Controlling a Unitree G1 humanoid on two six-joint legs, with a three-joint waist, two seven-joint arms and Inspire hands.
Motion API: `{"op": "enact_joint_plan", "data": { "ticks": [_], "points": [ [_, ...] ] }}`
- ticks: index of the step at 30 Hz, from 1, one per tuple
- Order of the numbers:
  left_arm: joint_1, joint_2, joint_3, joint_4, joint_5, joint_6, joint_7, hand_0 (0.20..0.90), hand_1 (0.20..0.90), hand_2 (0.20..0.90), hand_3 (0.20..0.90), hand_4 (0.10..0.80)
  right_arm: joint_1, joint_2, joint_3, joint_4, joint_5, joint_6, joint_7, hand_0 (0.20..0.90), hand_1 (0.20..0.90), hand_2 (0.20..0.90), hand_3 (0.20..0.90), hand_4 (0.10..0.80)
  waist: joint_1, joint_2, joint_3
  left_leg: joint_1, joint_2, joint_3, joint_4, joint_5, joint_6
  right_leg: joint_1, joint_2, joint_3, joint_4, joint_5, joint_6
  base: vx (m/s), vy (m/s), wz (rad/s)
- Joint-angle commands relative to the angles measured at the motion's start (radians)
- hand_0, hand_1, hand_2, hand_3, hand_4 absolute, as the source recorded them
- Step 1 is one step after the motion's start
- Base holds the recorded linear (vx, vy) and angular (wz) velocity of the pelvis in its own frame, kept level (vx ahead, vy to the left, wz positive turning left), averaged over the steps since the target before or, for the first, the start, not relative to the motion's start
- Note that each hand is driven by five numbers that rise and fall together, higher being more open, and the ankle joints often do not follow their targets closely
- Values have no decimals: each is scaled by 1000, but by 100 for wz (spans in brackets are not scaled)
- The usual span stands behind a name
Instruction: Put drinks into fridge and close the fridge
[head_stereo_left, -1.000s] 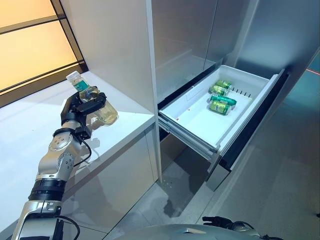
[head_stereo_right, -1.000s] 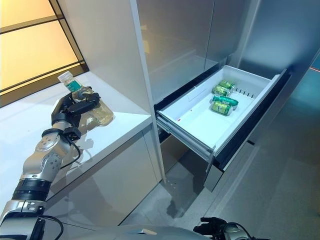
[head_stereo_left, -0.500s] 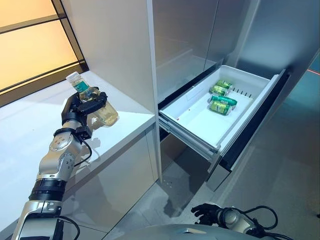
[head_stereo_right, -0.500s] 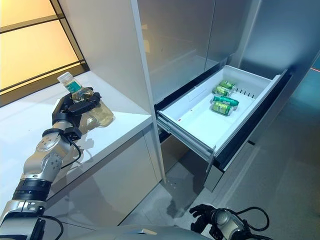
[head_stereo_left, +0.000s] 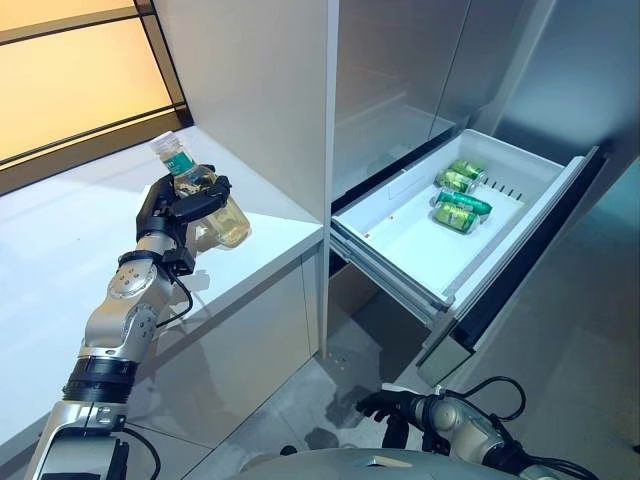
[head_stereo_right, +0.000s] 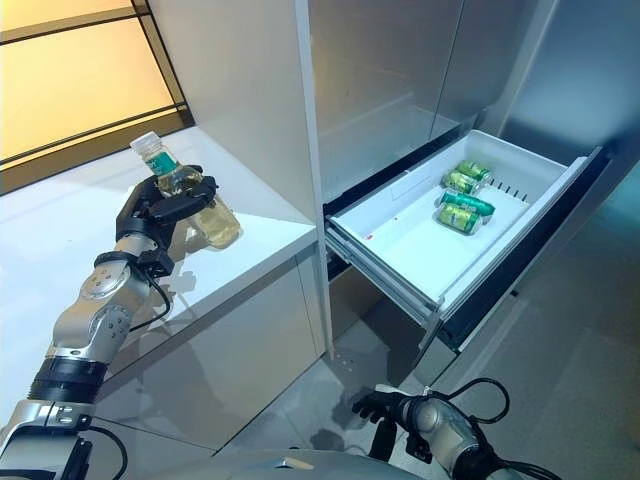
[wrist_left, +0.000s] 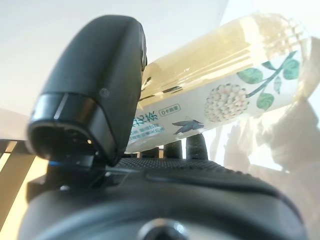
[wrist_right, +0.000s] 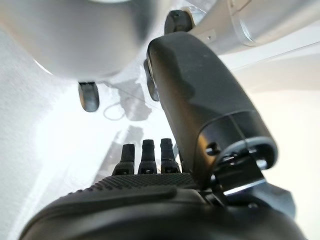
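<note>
My left hand (head_stereo_left: 163, 207) is shut on a clear bottle (head_stereo_left: 232, 226) of pale yellow tea with a green label and a white cap. It holds the bottle tilted just above the white counter (head_stereo_left: 60, 260), left of the fridge. In the left wrist view the thumb (wrist_left: 100, 90) lies over the bottle (wrist_left: 215, 100). The fridge's white drawer (head_stereo_left: 415, 240) stands pulled open to the right, with green cans (head_stereo_left: 460, 205) lying at its far end. My right hand (head_stereo_left: 386, 408) hangs low near the floor below the drawer, open and empty, also in its wrist view (wrist_right: 210, 110).
The tall grey fridge doors (head_stereo_left: 400, 70) above the drawer are closed. A white cabinet side wall (head_stereo_left: 270, 90) stands between the counter and the fridge. A window (head_stereo_left: 70, 70) runs behind the counter. Grey floor (head_stereo_left: 560, 360) lies in front of the drawer.
The camera has shifted, so the whole scene sits further right. My right hand has moved up and left into view near the floor. My left hand still holds the bottle.
</note>
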Motion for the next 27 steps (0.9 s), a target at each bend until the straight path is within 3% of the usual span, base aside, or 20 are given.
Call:
{"op": "enact_joint_plan", "data": {
  "ticks": [1, 2, 3, 5, 10, 14, 20, 27],
  "points": [
    [-206, 74, -10, -163, 28, -218, -22, 300, 300, 300, 200, 100, -88, -51, 33, -141, 43, -61, 13, 900, 900, 900, 900, 800, -7, -5, -35, 13, -84, 1, 2, -82, 56, -21, -1, 17, 21, 16, 37, -39, 22, 1],
    [-206, 73, -12, -170, 30, -221, -20, 300, 300, 300, 200, 100, -92, -54, 33, -153, 72, 73, 83, 900, 900, 900, 900, 800, -7, -6, -36, 10, -85, 0, 2, -81, 56, -23, -2, 16, 21, 18, 37, -45, 20, 1],
    [-193, 70, 4, -162, 36, -247, -43, 300, 300, 300, 200, 100, -66, -47, 19, -90, 28, -62, 10, 900, 900, 900, 900, 800, -8, -3, -35, 7, -84, 1, 2, -79, 56, -27, 2, 19, 24, 19, 36, -44, 18, 1],
    [-205, 75, 0, -189, 31, -244, -33, 300, 300, 300, 200, 100, -64, -17, 33, 20, 16, -189, -65, 900, 900, 900, 900, 800, -6, 3, -33, 8, -86, 1, 2, -84, 61, -25, 1, 19, 21, 16, 39, -41, 35, 1],
    [-293, 129, -27, -225, -14, -200, 11, 300, 300, 300, 200, 100, -81, 16, 94, -41, 64, -214, -153, 900, 900, 900, 900, 800, 3, 16, -38, 7, -90, 6, 2, -86, 65, -21, -8, 7, 18, 13, 44, -24, 37, 3],
    [-300, 156, -29, -229, -25, -226, 11, 300, 300, 300, 200, 100, -90, 0, 103, -177, 76, -211, -174, 900, 900, 900, 900, 800, 6, 17, -37, 8, -90, 7, 2, -84, 63, -20, -11, 5, 20, 16, 48, 0, 0, 0],
    [-261, 176, -12, -286, -1, -268, 28, 300, 300, 300, 200, 100, -86, -56, 98, -471, 85, -207, -78, 900, 900, 900, 900, 800, 1, 14, -24, 5, -90, 5, 2, -81, 64, -28, -10, 13, 23, 22, 52, -40, 4, 1],
    [-247, 170, -20, -322, 11, -302, 13, 300, 300, 300, 200, 100, -163, -84, 56, -681, 266, -209, 62, 900, 900, 900, 900, 800, 7, 5, -18, -6, -93, -1, 2, -62, 64, -41, -9, 16, 28, 33, 50, -27, 2, 0]
  ]
}}
